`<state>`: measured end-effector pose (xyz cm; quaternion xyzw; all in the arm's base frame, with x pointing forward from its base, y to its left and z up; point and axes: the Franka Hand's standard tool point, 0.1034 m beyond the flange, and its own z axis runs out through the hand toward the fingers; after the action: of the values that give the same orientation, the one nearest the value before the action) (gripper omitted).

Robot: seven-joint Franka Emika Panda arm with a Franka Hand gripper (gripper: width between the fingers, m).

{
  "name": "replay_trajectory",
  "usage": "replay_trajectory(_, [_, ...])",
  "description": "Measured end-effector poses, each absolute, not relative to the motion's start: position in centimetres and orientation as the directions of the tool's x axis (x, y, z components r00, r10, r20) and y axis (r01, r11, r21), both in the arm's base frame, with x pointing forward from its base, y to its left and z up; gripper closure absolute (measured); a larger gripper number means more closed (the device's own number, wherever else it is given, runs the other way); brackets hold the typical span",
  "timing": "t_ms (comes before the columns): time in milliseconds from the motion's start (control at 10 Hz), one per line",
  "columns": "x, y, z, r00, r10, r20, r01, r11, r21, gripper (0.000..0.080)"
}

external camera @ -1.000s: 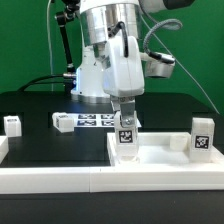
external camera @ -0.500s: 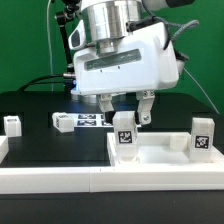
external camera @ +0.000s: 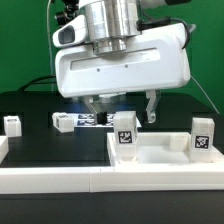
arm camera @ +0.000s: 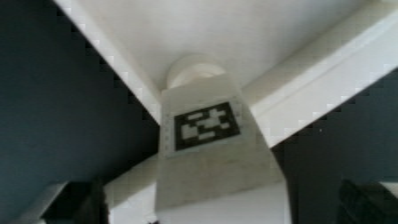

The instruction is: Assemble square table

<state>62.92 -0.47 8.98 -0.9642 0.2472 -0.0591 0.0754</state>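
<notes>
One tabletop (external camera: 160, 157) lies on the black desk (external camera: 30, 105). Four legs: the first leg (external camera: 125, 133) and second leg (external camera: 203, 138) stand on it, the third leg (external camera: 12, 124) and the fourth leg (external camera: 63, 122) lie on the desk. The jaws, wide open and empty, straddle the first leg.

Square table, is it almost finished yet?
About halfway. Two legs stand on the tabletop: the middle leg under the open, empty end effector, and the other leg. Nothing is in hand. Left: two lying legs, loose on the black table.
</notes>
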Motion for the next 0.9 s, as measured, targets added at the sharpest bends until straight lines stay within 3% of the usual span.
replay_trajectory(400, [62.86, -0.29, 8.94, 0.912, -0.401, 0.092, -0.385, -0.911, -0.149, 0.0151])
replay_trajectory(600, [62.86, -0.31, 8.94, 0.911, -0.401, 0.092, -0.385, -0.911, -0.149, 0.0382])
replay_trajectory(700, [62.86, -0.31, 8.94, 0.911, -0.401, 0.092, -0.386, -0.911, -0.149, 0.0382])
replay_trajectory(800, [62.85, -0.34, 8.93, 0.911, -0.401, 0.092, -0.386, -0.911, -0.148, 0.0511])
replay_trajectory(900, [62.85, -0.34, 8.93, 0.911, -0.402, 0.092, -0.387, -0.910, -0.148, 0.0511])
